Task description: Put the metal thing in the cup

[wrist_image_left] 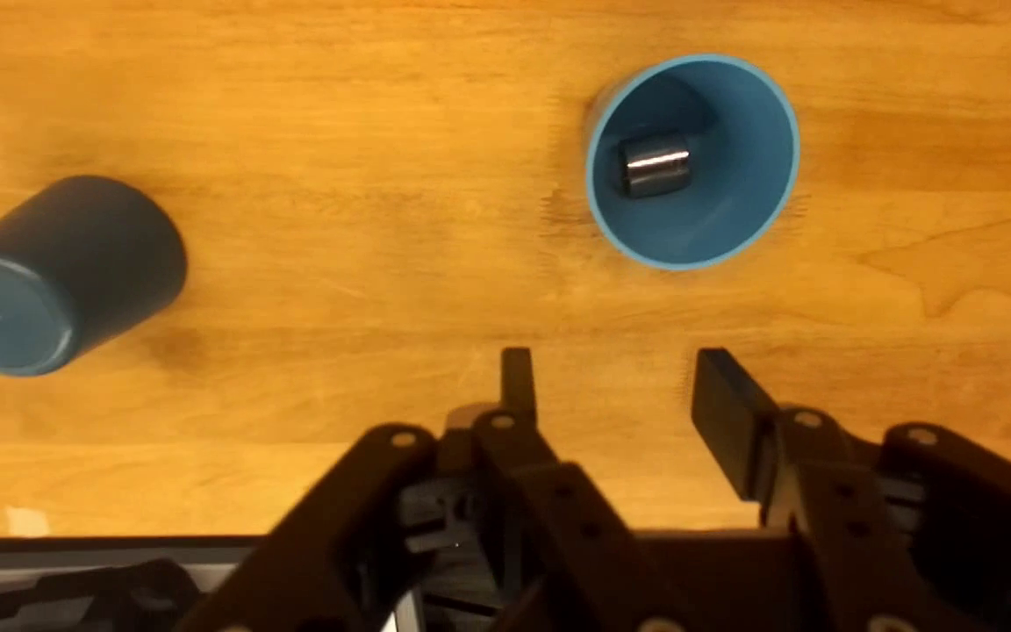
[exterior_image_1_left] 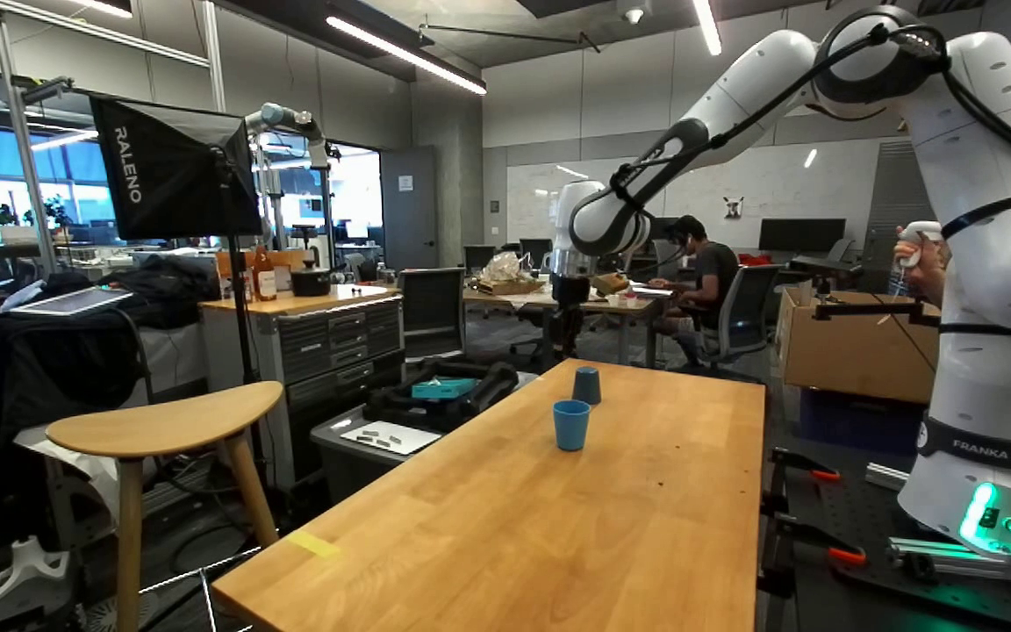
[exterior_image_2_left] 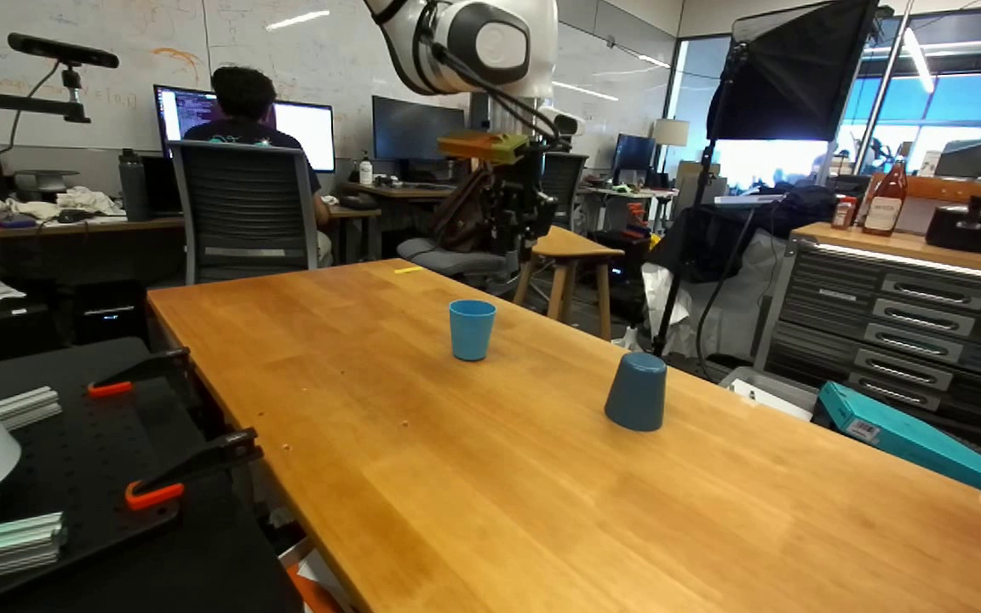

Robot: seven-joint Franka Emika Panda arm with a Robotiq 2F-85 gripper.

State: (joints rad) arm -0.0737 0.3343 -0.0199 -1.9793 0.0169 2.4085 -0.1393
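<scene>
in the wrist view, can see the metal piece [wrist_image_left: 656, 165] lying inside the cup [wrist_image_left: 751, 158], blue and upright on the table [wrist_image_left: 365, 351]. near the blue cup but apart from it, can see a dark cup [wrist_image_left: 67, 274] turned upside down. raised and apart from both cups, can see the gripper [wrist_image_left: 615, 384] with jaws spread and table showing between them. farther out, in an exterior view, can make out yellow tape [exterior_image_1_left: 314, 544] on the table, a stool [exterior_image_1_left: 172, 420] near it, a softbox [exterior_image_1_left: 176, 171] and a seated man [exterior_image_1_left: 710, 281].
</scene>
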